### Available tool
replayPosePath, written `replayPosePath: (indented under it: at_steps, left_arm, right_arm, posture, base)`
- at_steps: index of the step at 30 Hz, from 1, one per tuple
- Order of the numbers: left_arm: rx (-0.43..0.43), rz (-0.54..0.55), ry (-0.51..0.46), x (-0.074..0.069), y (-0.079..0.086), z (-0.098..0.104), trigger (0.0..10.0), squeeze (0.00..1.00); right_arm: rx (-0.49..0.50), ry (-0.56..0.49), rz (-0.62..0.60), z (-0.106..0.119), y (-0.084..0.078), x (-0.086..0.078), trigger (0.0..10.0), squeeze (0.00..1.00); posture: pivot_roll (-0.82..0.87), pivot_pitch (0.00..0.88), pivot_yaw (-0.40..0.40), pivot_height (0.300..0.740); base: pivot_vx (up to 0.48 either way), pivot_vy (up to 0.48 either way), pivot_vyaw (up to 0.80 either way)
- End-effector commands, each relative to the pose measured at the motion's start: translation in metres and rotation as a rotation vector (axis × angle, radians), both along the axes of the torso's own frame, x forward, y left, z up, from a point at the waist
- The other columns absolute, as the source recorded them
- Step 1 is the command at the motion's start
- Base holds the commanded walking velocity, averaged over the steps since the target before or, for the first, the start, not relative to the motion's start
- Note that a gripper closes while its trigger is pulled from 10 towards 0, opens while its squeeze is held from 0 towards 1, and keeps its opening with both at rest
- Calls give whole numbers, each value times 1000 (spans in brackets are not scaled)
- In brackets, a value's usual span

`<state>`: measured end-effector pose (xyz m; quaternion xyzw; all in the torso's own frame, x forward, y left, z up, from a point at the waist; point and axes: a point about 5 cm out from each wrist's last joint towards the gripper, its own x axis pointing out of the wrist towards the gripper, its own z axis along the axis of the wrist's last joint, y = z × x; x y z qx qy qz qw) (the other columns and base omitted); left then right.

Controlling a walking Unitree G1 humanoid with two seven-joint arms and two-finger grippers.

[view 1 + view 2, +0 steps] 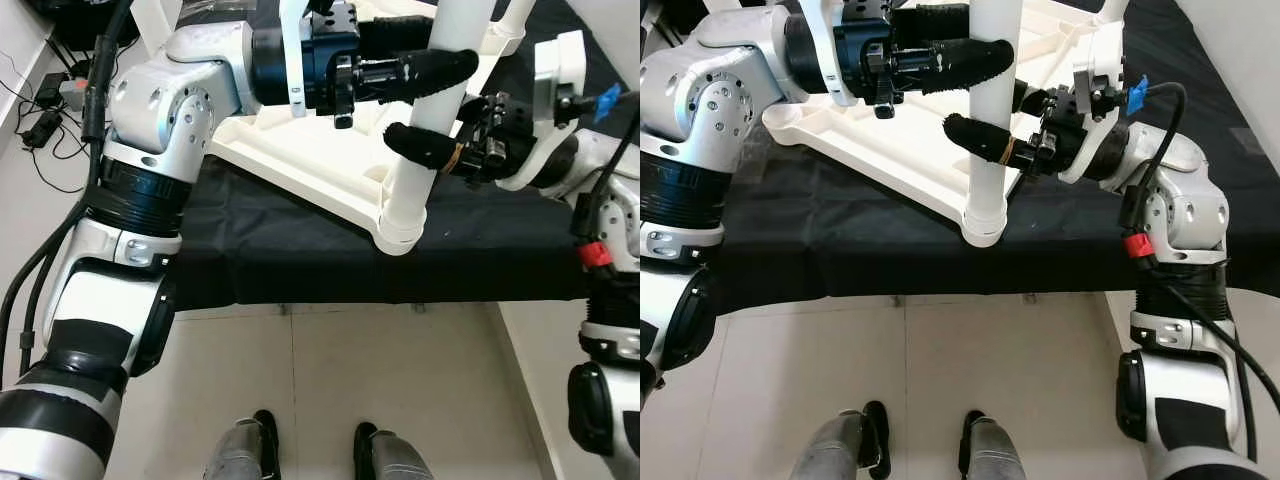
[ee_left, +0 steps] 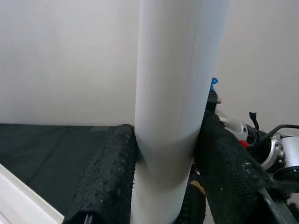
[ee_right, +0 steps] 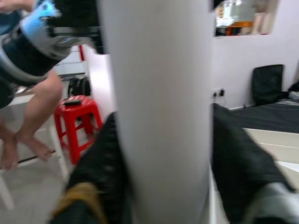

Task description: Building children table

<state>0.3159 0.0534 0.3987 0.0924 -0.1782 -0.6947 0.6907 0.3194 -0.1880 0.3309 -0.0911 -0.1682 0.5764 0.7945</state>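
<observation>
A white children's table (image 1: 300, 165) lies upside down on a black cloth (image 1: 300, 260). A white round leg (image 1: 405, 200) stands upright in the socket at the table's near corner. My left gripper (image 1: 452, 62) is shut on the leg high up, coming in from the left. In the left wrist view the black fingers (image 2: 107, 182) press both sides of the leg (image 2: 173, 93). My right gripper (image 1: 395, 135) is shut on the same leg lower down, coming in from the right. Its fingers (image 3: 98, 163) flank the leg (image 3: 159, 102).
The cloth's front edge (image 1: 400, 298) runs just ahead of my feet (image 1: 260, 440) on a pale tiled floor. Cables (image 1: 40, 110) lie on the floor at the far left. Another white leg (image 1: 505, 25) rises at the back. A seated person's legs (image 3: 32, 116) and a red stool (image 3: 79, 116) are beyond.
</observation>
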Motion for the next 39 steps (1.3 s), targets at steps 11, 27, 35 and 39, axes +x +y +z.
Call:
replayPosePath:
  at_steps: [11,27,35,39]
  left_arm:
    - [26,55,13,9,-3,-13,1725,0]
    - [-130,167,21,13,12,10,10000,1000]
    - [-250,310,39,9,46,9,10000,1000]
    - [-301,416,62,9,63,-2,10000,1000]
  right_arm:
    - [53,12,-90,-5,-14,6,0,0]
    - [182,52,-214,-16,-28,9,0,0]
    - [223,57,-264,-27,-29,-3,0,0]
    - [222,53,-287,-33,-24,-8,0,0]
  posture:
    - [-30,261,6,740]
    - [-37,270,4,740]
    - [-39,288,13,740]
    - [-43,300,15,740]
  base:
    - [0,0,0]
    - [0,0,0]
    - [0,0,0]
    - [0,0,0]
